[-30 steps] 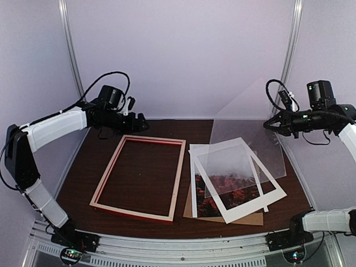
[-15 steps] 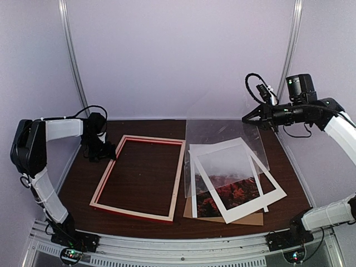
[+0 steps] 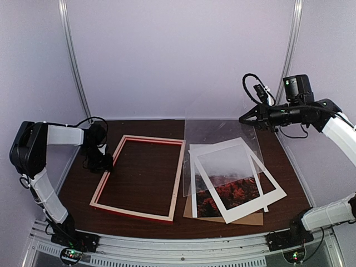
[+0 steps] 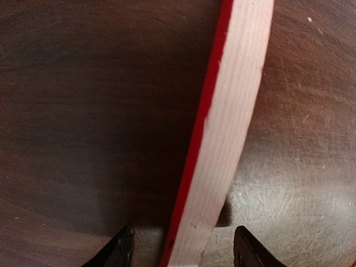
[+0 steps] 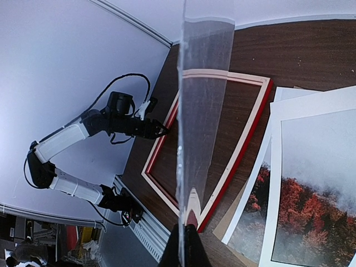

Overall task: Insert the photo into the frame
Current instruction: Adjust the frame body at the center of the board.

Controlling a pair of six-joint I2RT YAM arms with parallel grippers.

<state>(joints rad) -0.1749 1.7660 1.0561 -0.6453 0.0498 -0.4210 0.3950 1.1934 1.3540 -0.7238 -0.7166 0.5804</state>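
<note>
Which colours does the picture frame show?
The frame is red along its outer edge and pale wood on top; best seen in the left wrist view.

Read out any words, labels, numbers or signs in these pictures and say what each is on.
None readable: the red picture frame, the red-orange landscape photo, the white card mat and the clear transparent sheet carry no lettering.
The clutter at the right wrist view's lower left corner is too blurred to read.

Tilted clear sheet (image 3: 222, 133) raised over white mat (image 3: 250, 207); brown board (image 3: 253, 219) beneath mat; dark wood table (image 3: 78, 192).
</note>
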